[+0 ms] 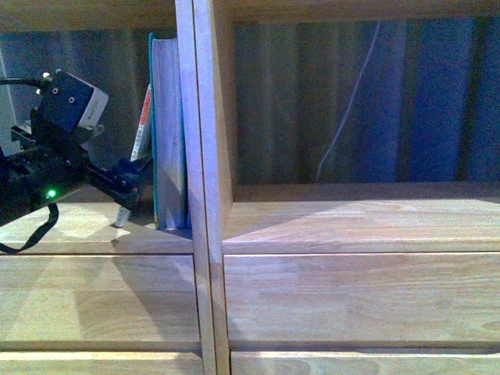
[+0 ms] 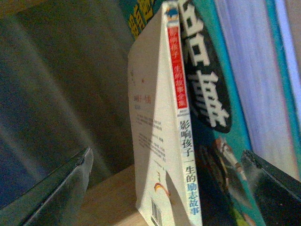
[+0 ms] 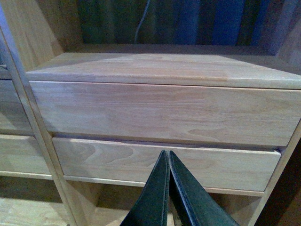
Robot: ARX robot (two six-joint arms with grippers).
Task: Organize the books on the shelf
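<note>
The teal book (image 1: 166,133) stands upright against the shelf's central divider (image 1: 201,156) in the left bay. The thin white paperback (image 1: 141,129) leans tilted against it. My left gripper (image 1: 129,183) is open at the paperback's lower part, one finger on each side. In the left wrist view the paperback (image 2: 160,141) with its red and white spine stands between my open fingers (image 2: 56,188), the teal book (image 2: 235,94) behind it. My right gripper (image 3: 167,157) is shut and empty, in front of the shelf's drawer fronts (image 3: 160,113); it does not show in the front view.
The right bay of the shelf (image 1: 359,215) holds no books. A thin white cable (image 1: 351,101) hangs behind the open back, in front of blue striped curtains. Drawer fronts (image 1: 351,297) run below the shelf board.
</note>
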